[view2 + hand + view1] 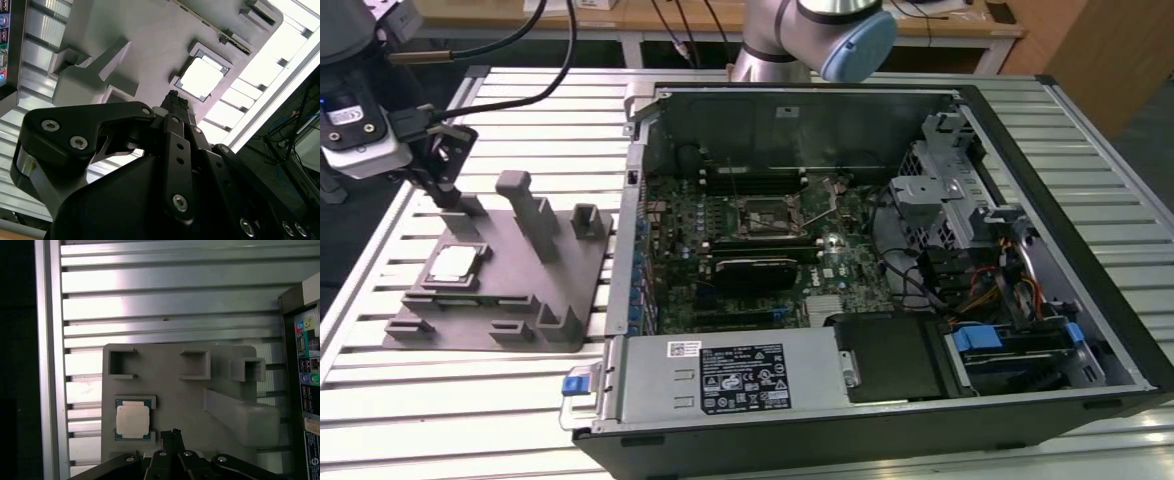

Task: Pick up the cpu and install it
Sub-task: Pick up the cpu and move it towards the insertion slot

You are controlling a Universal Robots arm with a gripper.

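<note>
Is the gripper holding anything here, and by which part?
Nothing is held: the gripper hangs over the grey fixture, and the cpu lies untouched in its recess.

In the exterior view the black two-fingered gripper [447, 200] hides one corner of the grey moulded fixture plate [514, 290], and the picture's edge cuts off the arm above it. In the second wrist view glare blanks the top of the silvery-white square cpu [201, 76], and the gripper's body covers much of the fixture plate.
</note>
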